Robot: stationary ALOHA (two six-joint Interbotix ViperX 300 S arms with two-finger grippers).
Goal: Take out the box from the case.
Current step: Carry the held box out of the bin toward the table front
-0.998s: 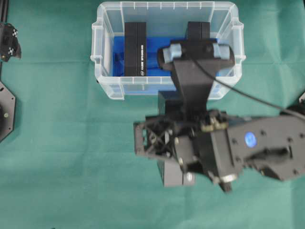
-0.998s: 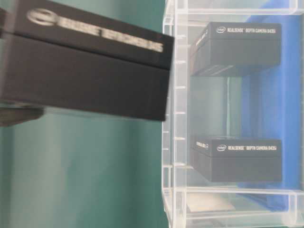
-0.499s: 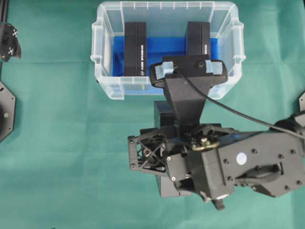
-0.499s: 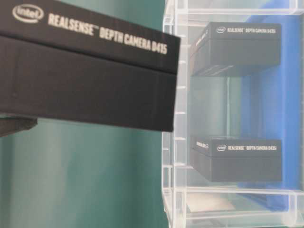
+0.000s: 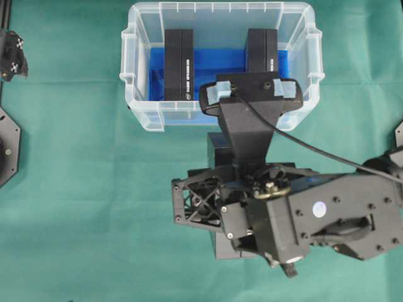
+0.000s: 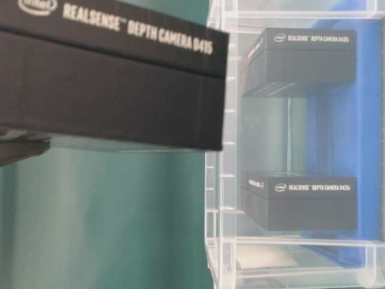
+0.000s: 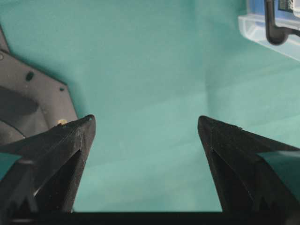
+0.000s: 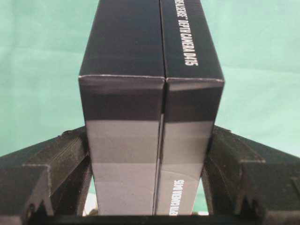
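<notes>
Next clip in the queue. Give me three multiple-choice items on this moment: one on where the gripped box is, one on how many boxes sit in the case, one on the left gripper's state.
1. Where is the box that the right gripper holds?
A. Inside the case
B. Outside the case, over the green cloth
C. On the case's rim

2. How many black boxes are in the case?
A. One
B. Two
C. Three

3. What state is the left gripper in?
A. Open and holding nothing
B. Shut on a box
C. Shut on the cloth

Answers:
1 B: the overhead view shows it clear of the case wall, green cloth below.
2 B: one on the left, one on the right.
3 A: its jaws stand wide apart with only cloth between.
</notes>
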